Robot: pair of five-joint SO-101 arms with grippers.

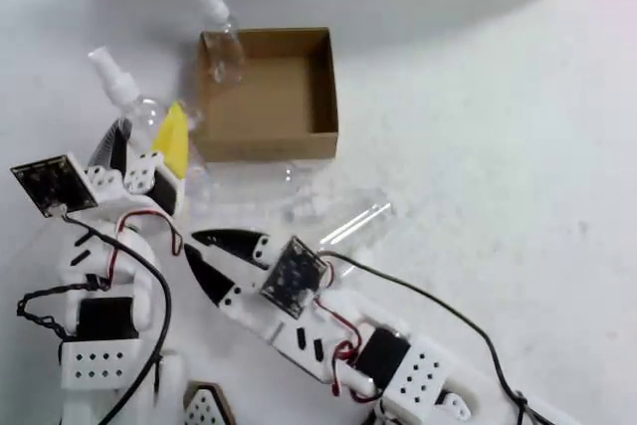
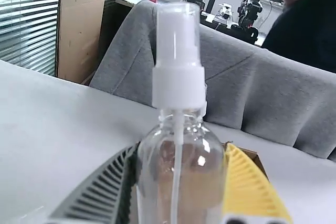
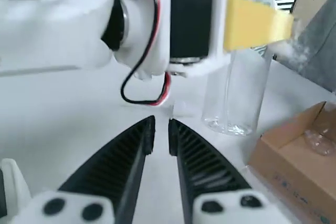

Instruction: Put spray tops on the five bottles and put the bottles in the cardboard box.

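Left tool (image 2: 178, 195) grips clear cylindrical bottle (image 2: 178, 156) between ribbed jaws.

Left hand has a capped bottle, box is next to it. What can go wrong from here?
1. The left hand grips the spray bottle on its smooth, round, clear body, so it may slip or tilt in transit.
2. The boxed bottle leans at the cardboard box's back left corner, on the same side as the held one, so the two may collide.
3. Clear bottles lie in front of the box near the right hand, and a sweep could roll them.
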